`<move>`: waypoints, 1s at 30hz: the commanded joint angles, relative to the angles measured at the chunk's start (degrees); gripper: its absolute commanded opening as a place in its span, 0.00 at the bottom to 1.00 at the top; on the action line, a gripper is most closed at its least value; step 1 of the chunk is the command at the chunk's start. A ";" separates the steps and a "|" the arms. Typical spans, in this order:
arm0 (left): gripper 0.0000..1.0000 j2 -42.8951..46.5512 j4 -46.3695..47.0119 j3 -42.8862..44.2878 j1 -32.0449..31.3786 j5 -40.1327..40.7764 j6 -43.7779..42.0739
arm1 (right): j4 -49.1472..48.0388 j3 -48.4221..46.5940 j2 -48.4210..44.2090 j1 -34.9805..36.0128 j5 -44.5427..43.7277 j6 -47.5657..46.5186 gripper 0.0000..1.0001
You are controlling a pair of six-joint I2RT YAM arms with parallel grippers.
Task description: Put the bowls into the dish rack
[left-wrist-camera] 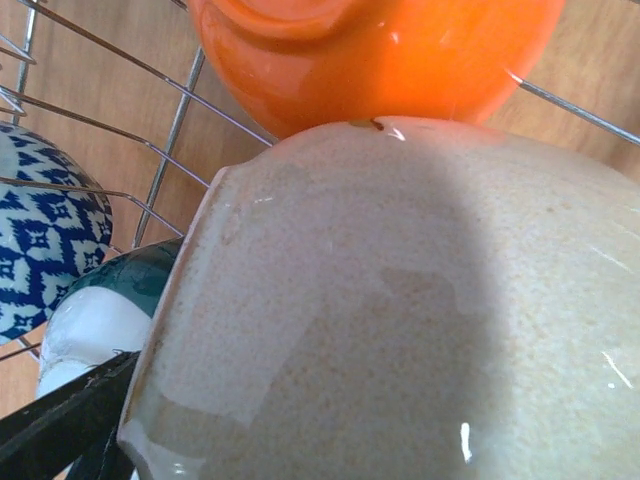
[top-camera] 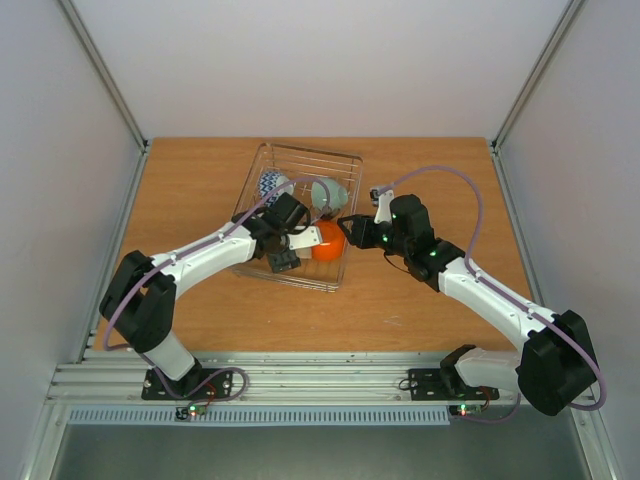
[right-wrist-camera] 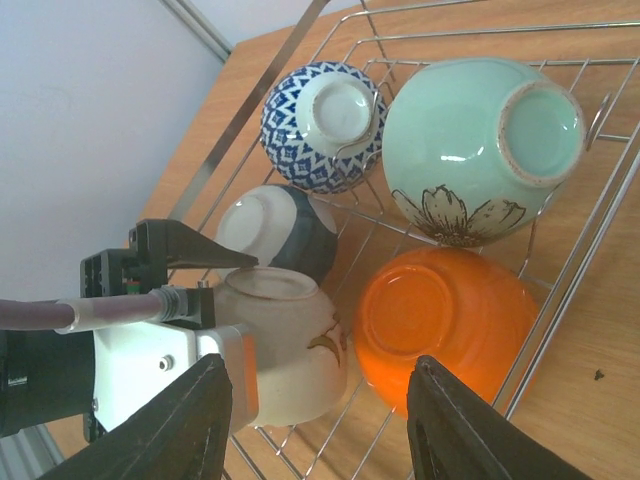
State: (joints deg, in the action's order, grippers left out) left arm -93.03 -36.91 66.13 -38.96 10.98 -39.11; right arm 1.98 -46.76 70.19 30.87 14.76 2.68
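The dish rack point(top-camera: 300, 150) holds all five bowls bottom-up. In the right wrist view they are the wavy patterned bowl point(right-wrist-camera: 322, 125), the mint green bowl point(right-wrist-camera: 485, 145), the white and dark green bowl point(right-wrist-camera: 275, 232), the orange bowl point(right-wrist-camera: 445, 325) and the beige bowl point(right-wrist-camera: 290, 350). My left gripper point(top-camera: 288, 250) is inside the rack, open at the beige bowl point(left-wrist-camera: 400, 300). One black finger point(right-wrist-camera: 190, 245) lies against the bowl's foot; the other is hidden. My right gripper point(top-camera: 350, 228) is open and empty, just above the rack's right side near the orange bowl point(top-camera: 328, 242).
The rack's wire side point(right-wrist-camera: 600, 210) runs close beside my right gripper. Bare wooden table point(top-camera: 440, 180) lies to the right of the rack. A metal frame rail point(top-camera: 115, 240) borders the table's left edge.
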 commanded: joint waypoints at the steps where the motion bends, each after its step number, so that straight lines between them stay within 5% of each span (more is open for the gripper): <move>1: 0.91 1.94 -6.84 0.62 -0.49 -4.28 1.47 | -1.04 0.28 -1.35 0.33 -0.97 0.30 0.49; 30: 0.91 9.60 -17.12 -1.26 -0.48 -14.39 4.59 | -1.54 0.39 -1.07 0.31 -1.23 1.63 0.49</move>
State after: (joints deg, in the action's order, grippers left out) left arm -85.25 -47.92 65.98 -39.07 0.80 -35.09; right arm 1.74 -46.74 70.19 30.87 14.72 3.95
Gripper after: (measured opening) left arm 0.907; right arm 0.487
